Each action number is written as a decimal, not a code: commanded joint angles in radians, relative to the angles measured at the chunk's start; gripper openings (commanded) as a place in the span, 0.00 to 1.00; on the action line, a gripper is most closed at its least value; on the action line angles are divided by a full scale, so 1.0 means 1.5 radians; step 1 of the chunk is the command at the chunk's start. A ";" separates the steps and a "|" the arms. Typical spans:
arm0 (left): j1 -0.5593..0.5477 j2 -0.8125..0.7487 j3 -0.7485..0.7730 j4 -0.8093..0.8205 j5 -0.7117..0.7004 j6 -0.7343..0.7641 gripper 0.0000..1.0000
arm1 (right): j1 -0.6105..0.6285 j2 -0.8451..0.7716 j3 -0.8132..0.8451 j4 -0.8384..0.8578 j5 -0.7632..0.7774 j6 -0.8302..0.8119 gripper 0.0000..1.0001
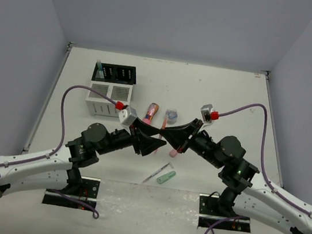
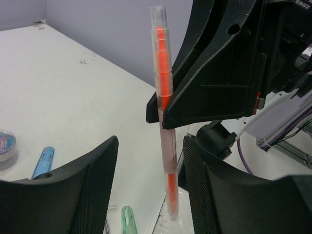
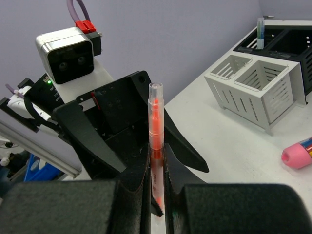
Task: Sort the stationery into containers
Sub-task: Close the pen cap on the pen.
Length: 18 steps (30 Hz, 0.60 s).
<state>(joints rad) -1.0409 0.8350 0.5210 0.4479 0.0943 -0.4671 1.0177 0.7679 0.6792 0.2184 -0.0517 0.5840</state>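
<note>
An orange pen (image 3: pixel 155 117) in a clear barrel stands upright above the table's middle, my right gripper (image 3: pixel 157 170) shut on its middle. In the top view that gripper (image 1: pixel 175 137) meets my left gripper (image 1: pixel 155 144) tip to tip, and the pen's end (image 1: pixel 172 152) pokes out below. My left gripper (image 2: pixel 151 195) is open, its fingers on either side of the pen's (image 2: pixel 165 97) lower part, apart from it. The containers stand at the far left: a black rack (image 1: pixel 115 73) holding one pen (image 1: pixel 99 67), joined to a white slatted box (image 1: pixel 108 95).
A pink patterned tube (image 1: pixel 152 112) and a small round roll (image 1: pixel 171 115) lie beyond the grippers. A grey pen (image 1: pixel 157 173) and a green capsule (image 1: pixel 166 177) lie nearer the bases. A blue capsule (image 2: pixel 43 162) lies under the right gripper. The white box (image 3: pixel 253 92) is far left.
</note>
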 commanded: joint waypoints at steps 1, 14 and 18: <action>0.003 0.017 0.029 0.026 -0.017 0.010 0.41 | 0.006 -0.012 -0.008 0.037 -0.010 -0.008 0.00; 0.004 0.009 0.016 0.038 0.000 0.019 0.00 | 0.011 -0.028 -0.002 0.017 -0.002 -0.036 0.46; 0.003 -0.001 -0.007 0.058 0.021 0.020 0.00 | 0.011 -0.037 0.028 -0.021 0.004 -0.055 0.61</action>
<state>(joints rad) -1.0409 0.8569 0.5298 0.4650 0.1048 -0.4670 1.0275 0.7337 0.6651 0.2220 -0.0441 0.5419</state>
